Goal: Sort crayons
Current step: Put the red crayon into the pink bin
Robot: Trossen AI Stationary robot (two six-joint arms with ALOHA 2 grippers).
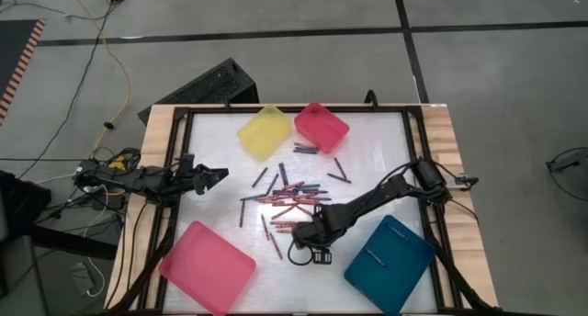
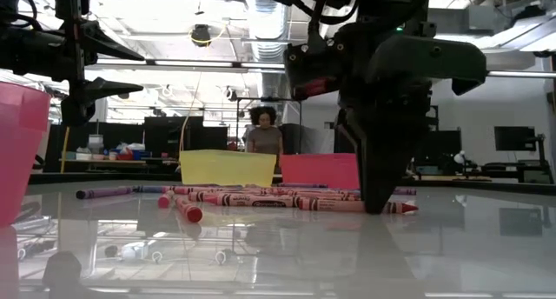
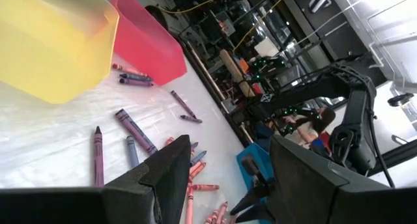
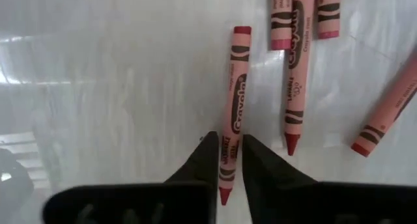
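Many crayons (image 1: 289,198), red, purple and bluish, lie scattered flat on the white table top. My right gripper (image 4: 228,155) is down at the near edge of the pile (image 1: 296,230), shut on one red crayon (image 4: 233,107). In the low view its fingers (image 2: 380,203) reach the table beside red crayons (image 2: 347,205). My left gripper (image 1: 217,176) hangs level over the table's left side, open and with nothing between its fingers (image 3: 171,180). My right gripper pinches the red crayon between its two fingers, on the long sides close to the pointed end (image 4: 227,164). The fingers come steeply from above and stand across the crayon. The crayon lies flat on the table.
A yellow tray (image 1: 265,130) and a small pink tray (image 1: 322,125) stand at the far side. A big pink tray (image 1: 208,265) is near left and a teal tray (image 1: 390,263) near right, holding two crayons. A person (image 2: 263,134) stands beyond the table.
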